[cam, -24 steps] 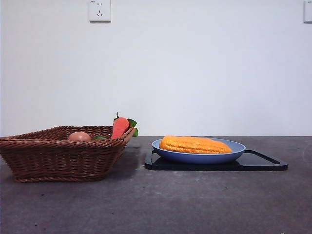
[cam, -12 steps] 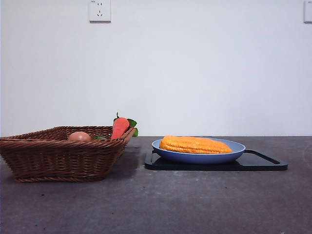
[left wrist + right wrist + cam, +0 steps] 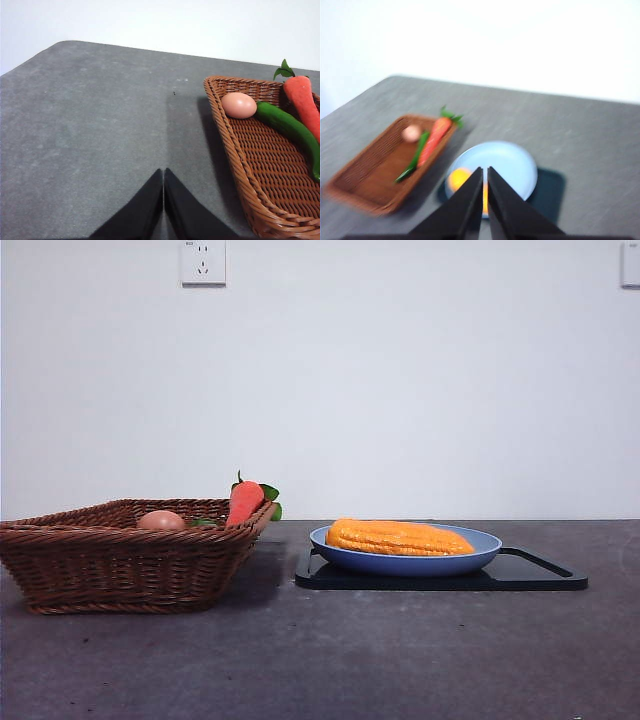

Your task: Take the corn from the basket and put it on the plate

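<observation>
The yellow-orange corn point(image 3: 400, 537) lies lengthwise on the light-blue plate point(image 3: 480, 551), with no gripper touching it. In the blurred right wrist view the corn point(image 3: 458, 178) shows partly behind my right gripper point(image 3: 485, 172), which is shut and held high above the plate point(image 3: 512, 165). The brown wicker basket point(image 3: 120, 565) stands to the left of the plate. My left gripper point(image 3: 163, 174) is shut over bare table beside the basket point(image 3: 260, 165), holding nothing. Neither arm appears in the front view.
The plate rests on a flat black tray point(image 3: 540, 575). In the basket lie a red-orange carrot point(image 3: 244, 502), a small peach-orange round item point(image 3: 162, 521) and a long green vegetable point(image 3: 290, 131). Grey tabletop point(image 3: 330, 660) spreads in front; a white wall stands behind.
The corn, plate and basket stay put in the front view; the picture shifts only a pixel or two.
</observation>
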### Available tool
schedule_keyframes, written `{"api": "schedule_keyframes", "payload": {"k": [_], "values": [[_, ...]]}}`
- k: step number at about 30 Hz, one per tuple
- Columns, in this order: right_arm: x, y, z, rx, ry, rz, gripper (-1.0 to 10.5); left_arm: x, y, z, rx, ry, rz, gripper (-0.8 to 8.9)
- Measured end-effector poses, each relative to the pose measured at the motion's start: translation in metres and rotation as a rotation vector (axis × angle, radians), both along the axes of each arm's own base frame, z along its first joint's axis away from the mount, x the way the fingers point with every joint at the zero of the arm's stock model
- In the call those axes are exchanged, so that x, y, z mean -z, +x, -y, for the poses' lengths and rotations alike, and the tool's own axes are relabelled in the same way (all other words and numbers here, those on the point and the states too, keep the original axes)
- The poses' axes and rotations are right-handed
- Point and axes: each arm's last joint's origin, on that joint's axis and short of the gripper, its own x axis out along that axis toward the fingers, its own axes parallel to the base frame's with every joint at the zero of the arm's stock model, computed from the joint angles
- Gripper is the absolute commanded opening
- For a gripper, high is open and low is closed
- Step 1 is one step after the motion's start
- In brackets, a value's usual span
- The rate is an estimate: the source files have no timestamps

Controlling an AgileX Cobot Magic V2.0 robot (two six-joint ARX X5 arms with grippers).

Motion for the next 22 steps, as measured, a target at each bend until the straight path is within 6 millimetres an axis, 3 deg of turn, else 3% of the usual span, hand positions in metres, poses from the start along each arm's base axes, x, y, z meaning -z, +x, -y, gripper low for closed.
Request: {"api": "schedule_keyframes", "payload": {"k": [6,13,19,22], "values": [[0.065,0.002,0.014,0.244,-0.007,0.184,0.0,0.000,0.000,0.000,0.000,0.000,0.000,0.08],[0.136,0.005,0.015,0.284,0.020,0.358,0.0,0.000,0.000,0.000,0.000,0.000,0.000,0.08],[0.192,0.015,0.013,0.288,0.057,0.345,0.0,0.000,0.000,0.000,0.000,0.000,0.000,0.08],[0.203,0.018,0.013,0.297,0.058,0.262,0.0,0.000,0.000,0.000,0.000,0.000,0.000,0.08]]}}
